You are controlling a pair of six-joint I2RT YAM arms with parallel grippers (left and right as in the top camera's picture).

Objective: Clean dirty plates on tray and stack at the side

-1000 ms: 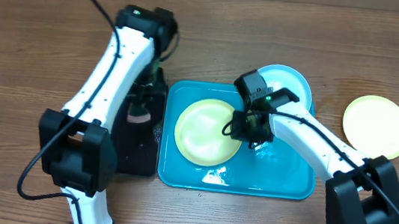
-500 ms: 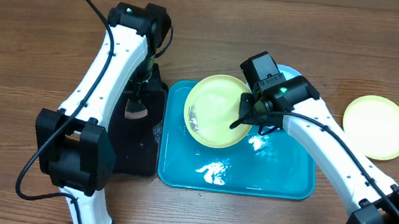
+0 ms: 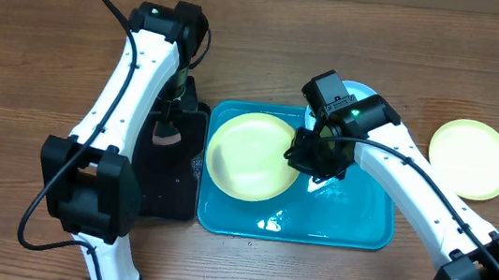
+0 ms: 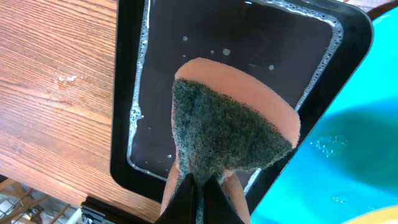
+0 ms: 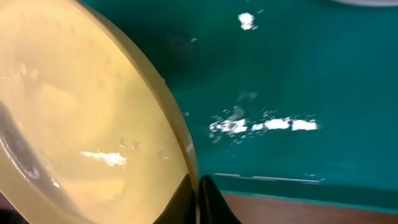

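Observation:
My right gripper (image 3: 309, 156) is shut on the right rim of a pale yellow-green plate (image 3: 248, 156) and holds it over the left half of the cyan-blue tray (image 3: 352, 229). The right wrist view shows the wet plate (image 5: 81, 137) pinched at its edge between the fingers (image 5: 199, 199). A light cyan plate (image 3: 378, 106) lies at the tray's far right corner, partly hidden by my right arm. A second yellow-green plate (image 3: 471, 158) lies on the table to the right. My left gripper (image 4: 200, 196) is shut on a sponge (image 4: 233, 124) over the black tray (image 4: 249, 37).
The black tray (image 3: 164, 187) stands left of the cyan tray, with soapy water in it. The cyan tray's bottom (image 5: 298, 81) is wet with foam spots. Bare wooden table (image 3: 31, 68) lies to the left and front.
My right gripper has moved the yellow-green plate higher over the tray. My left arm has shifted slightly with the sponge over the black tray.

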